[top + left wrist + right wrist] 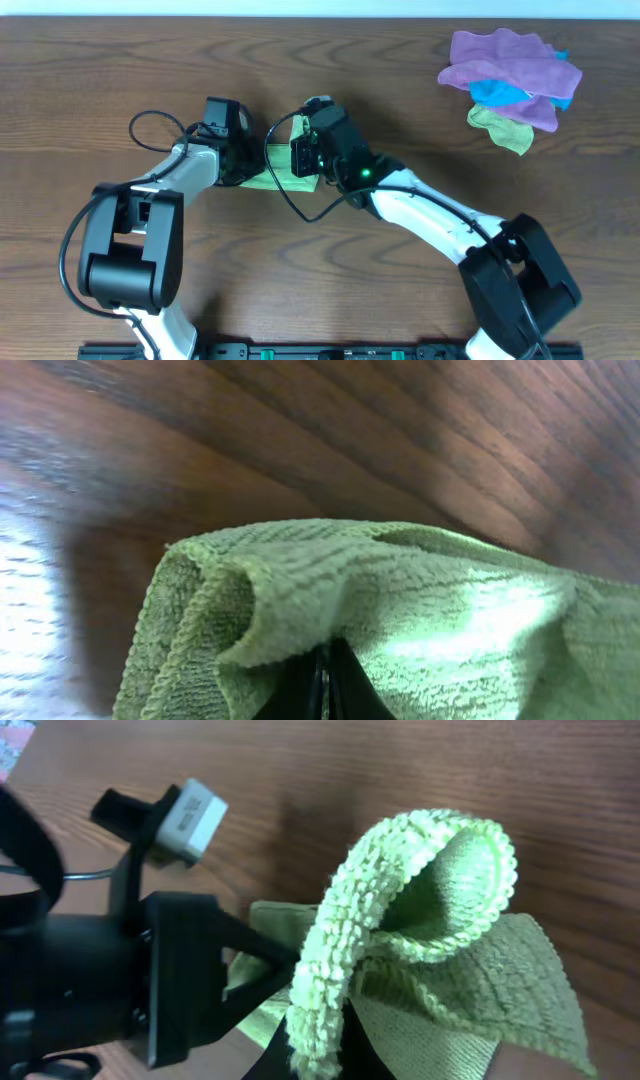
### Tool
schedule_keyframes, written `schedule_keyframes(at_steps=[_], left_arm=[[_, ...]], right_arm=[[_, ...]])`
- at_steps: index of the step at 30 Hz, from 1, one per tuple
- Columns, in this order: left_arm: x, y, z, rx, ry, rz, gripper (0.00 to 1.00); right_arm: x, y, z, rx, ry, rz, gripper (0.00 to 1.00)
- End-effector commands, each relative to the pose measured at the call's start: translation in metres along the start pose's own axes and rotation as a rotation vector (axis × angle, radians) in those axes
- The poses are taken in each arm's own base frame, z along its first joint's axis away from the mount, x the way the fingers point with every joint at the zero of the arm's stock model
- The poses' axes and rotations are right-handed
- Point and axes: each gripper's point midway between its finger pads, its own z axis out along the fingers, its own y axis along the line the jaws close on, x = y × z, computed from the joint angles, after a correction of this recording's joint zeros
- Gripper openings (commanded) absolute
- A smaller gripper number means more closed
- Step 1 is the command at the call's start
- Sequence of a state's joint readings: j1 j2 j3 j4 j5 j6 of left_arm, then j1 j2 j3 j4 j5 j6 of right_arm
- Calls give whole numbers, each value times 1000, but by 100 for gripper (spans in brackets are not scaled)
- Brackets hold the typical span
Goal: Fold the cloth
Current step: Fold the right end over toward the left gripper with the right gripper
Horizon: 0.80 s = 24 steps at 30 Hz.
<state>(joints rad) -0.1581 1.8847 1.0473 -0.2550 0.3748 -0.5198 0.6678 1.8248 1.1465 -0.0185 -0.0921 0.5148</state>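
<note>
The cloth (283, 172) lies bunched near the middle of the wooden table (120, 70), directly between the two arms' tool ends, with much of it covered by them in the overhead view. Part of it rests flat on the wood, and one hemmed edge is lifted and curled over into a loop, as the right wrist view shows. The left gripper (325, 682) is closed to a narrow pinch on a rolled fold of the cloth, its dark fingers meeting at the bottom of the left wrist view with fabric gathered round them. The right gripper (322, 1055) is likewise closed on the cloth, clamping the base of the raised loop; its fingertips are mostly hidden by fabric. The left arm's black housing (90, 980) stands just beside that loop. Well apart, at the table's far right corner, a purple cloth (510, 58) lies heaped over a blue cloth (497, 93), with an olive-green scrap (503, 128) touching their near edge.
</note>
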Motion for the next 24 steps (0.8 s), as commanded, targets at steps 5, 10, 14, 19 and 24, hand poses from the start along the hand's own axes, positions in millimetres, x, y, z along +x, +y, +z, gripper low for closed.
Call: schedule_keyframes(at_steps=[5,10,14,19,24], left_arm=[[-8,-7,-24,14,-57,38,6],[-16,-13,-44,13,-112,68,6],[-21,-8,-59,8,-137,50,6],[-36,8,-82,-22,-198,10,6],[-49,31,-101,-74,-249,-21,6]], right_arm=[[0,8,9,-13,8,-36,1],[1,20,8,-36,13,-75,1],[-2,31,6,-44,15,-112,1],[-6,36,5,-52,11,-121,1],[-2,44,5,-67,18,-133,1]])
